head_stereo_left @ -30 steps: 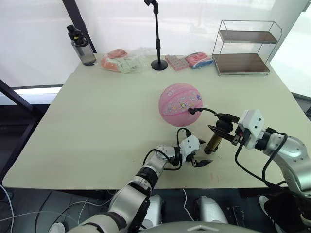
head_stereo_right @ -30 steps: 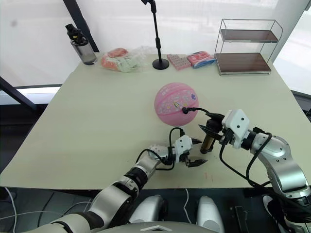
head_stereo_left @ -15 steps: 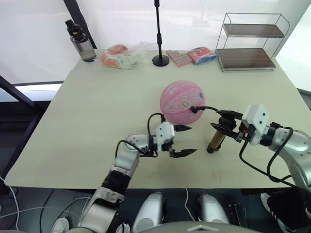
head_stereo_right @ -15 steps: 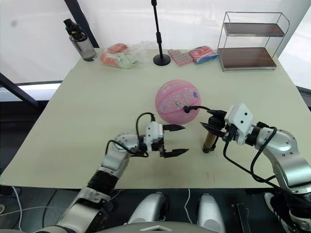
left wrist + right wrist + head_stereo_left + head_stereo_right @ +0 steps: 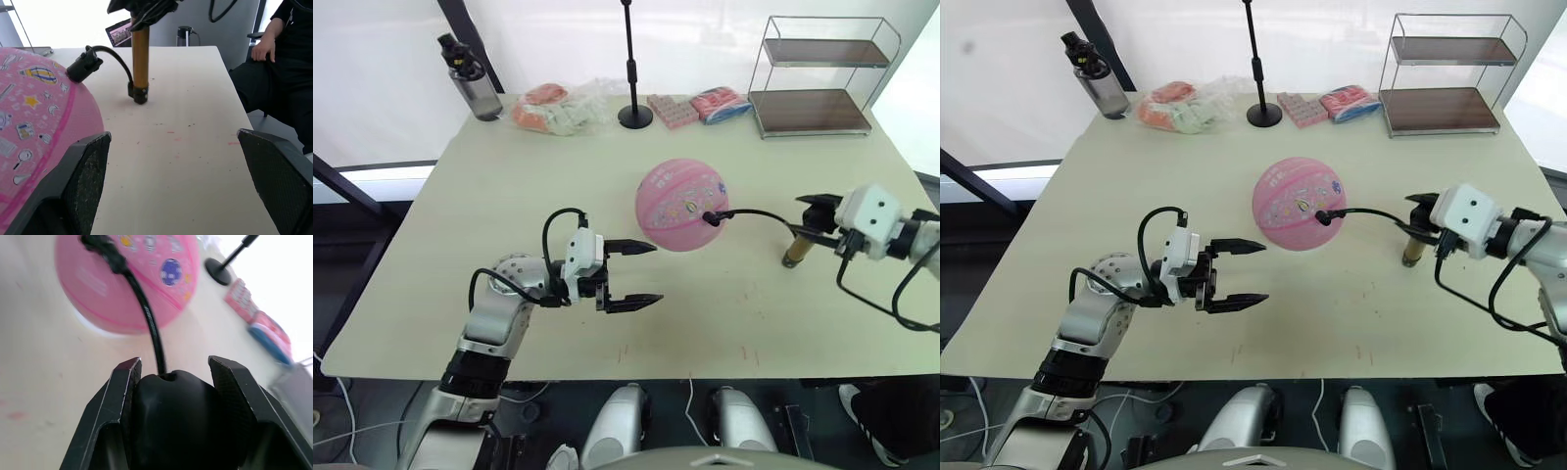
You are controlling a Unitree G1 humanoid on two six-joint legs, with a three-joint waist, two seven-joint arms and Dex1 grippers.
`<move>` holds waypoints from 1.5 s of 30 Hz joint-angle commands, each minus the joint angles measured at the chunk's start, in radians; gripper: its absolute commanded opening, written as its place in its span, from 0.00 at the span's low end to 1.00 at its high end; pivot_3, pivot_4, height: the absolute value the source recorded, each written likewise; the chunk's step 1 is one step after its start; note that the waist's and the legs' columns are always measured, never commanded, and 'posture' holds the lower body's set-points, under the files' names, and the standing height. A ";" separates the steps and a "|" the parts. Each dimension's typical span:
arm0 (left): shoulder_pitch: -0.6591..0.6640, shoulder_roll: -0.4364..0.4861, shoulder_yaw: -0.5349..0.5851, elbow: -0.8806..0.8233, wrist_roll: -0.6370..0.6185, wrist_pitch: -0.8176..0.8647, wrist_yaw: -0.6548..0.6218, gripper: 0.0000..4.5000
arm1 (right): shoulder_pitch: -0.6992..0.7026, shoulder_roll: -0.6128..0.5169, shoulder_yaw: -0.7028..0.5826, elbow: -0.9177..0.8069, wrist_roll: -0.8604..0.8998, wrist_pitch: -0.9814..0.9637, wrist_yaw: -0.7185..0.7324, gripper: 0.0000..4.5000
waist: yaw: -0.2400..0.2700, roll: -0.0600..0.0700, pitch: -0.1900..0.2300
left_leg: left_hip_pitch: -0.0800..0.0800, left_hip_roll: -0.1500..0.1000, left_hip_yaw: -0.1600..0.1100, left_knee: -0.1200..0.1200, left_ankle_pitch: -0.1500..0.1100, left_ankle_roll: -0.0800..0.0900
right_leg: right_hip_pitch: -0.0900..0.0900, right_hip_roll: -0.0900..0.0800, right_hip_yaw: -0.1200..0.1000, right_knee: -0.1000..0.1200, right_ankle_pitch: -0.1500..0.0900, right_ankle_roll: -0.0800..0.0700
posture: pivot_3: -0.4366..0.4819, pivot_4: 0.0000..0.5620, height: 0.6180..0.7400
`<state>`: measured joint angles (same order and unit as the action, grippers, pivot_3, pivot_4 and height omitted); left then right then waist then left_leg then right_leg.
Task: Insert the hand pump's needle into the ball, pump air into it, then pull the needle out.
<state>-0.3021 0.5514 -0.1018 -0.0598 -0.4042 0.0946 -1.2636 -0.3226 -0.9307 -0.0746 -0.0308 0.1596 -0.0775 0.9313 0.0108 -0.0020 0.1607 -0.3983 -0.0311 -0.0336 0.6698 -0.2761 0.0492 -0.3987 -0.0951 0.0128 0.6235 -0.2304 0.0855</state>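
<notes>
Strong daylight is coming from the white backdrop behind the table (image 5: 509,206), which is blowing out to near pure white with no detail. The tabletop is reading evenly bright, with a mild sheen. Shadows are staying soft and short: a faint one is lying under the ball (image 5: 683,206), on the side facing the left gripper (image 5: 631,274). In the left wrist view the fingers (image 5: 80,171) are sitting fairly sharp, the table beyond them is rendering sharp and the far window is glaring. In the right wrist view, everything beyond the right gripper (image 5: 173,382) is blurring, and the upper area is washing out.
</notes>
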 commanded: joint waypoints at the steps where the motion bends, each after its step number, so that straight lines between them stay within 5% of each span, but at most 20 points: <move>1: 0.003 -0.009 0.002 -0.050 -0.021 0.001 0.013 0.97 | -0.031 -0.047 0.025 0.083 -0.156 -0.230 -0.022 0.42 | 0.000 0.000 0.001 | 0.000 0.000 0.000 0.000 0.000 0.000 | -0.001 0.000 0.000 0.000 0.000 0.000 | 0.48 0.27 1.00; 10: 0.003 -0.024 0.002 -0.056 -0.023 0.004 0.031 0.97 | 0.009 0.028 0.088 0.190 -0.412 -0.626 -0.253 0.42 | 0.001 0.000 0.001 | 0.000 0.000 0.001 0.000 0.001 -0.002 | -0.001 0.001 0.001 0.001 0.000 0.000 | 0.48 0.27 1.00; 22: -0.009 -0.034 0.004 -0.037 -0.017 -0.004 0.042 0.97 | 0.144 0.153 0.211 0.147 -0.565 -0.658 -0.370 0.42 | -0.006 0.000 0.001 | 0.002 0.002 0.000 0.000 0.003 -0.005 | 0.000 0.005 0.003 0.003 0.000 0.000 | 0.48 0.27 1.00; 24: -0.010 -0.034 0.007 -0.038 -0.021 0.000 0.045 1.00 | 0.158 0.165 0.215 0.149 -0.561 -0.630 -0.373 0.61 | -0.005 -0.003 0.000 | 0.002 0.002 -0.001 0.000 0.003 -0.005 | 0.001 0.006 0.003 0.003 0.000 -0.001 | 0.48 0.27 1.00; 28: -0.007 -0.030 0.011 -0.041 -0.023 0.002 0.046 1.00 | 0.176 0.151 0.228 0.145 -0.452 -0.649 -0.326 0.99 | -0.003 -0.001 0.001 | 0.002 0.001 0.000 0.000 0.003 -0.005 | 0.001 0.006 0.004 0.003 0.000 0.000 | 0.48 0.27 1.00; 35: -0.006 -0.027 0.008 -0.033 -0.016 -0.009 0.042 1.00 | 0.168 0.121 0.234 0.151 -0.218 -0.634 -0.190 0.99 | -0.020 -0.001 0.001 | 0.003 0.002 0.000 0.001 0.003 -0.004 | 0.001 0.006 0.005 0.004 0.000 -0.001 | 0.48 0.27 1.00; 45: -0.052 -0.047 0.076 -0.042 -0.059 0.006 0.107 1.00 | 0.337 0.181 0.099 -0.084 0.302 -0.325 -0.103 0.99 | -0.012 -0.001 0.001 | 0.003 0.003 -0.002 0.001 0.002 -0.003 | 0.002 0.006 0.003 0.004 0.000 -0.001 | 0.48 0.27 1.00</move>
<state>-0.3296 0.5086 -0.0628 -0.0846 -0.4356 0.1029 -1.1759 -0.0054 -0.7565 0.0638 -0.0382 0.3714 -0.4458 0.8213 -0.0009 -0.0031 0.1617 -0.3957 -0.0282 -0.0359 0.6711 -0.2740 0.0461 -0.3967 -0.0891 0.0162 0.6275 -0.2301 0.0848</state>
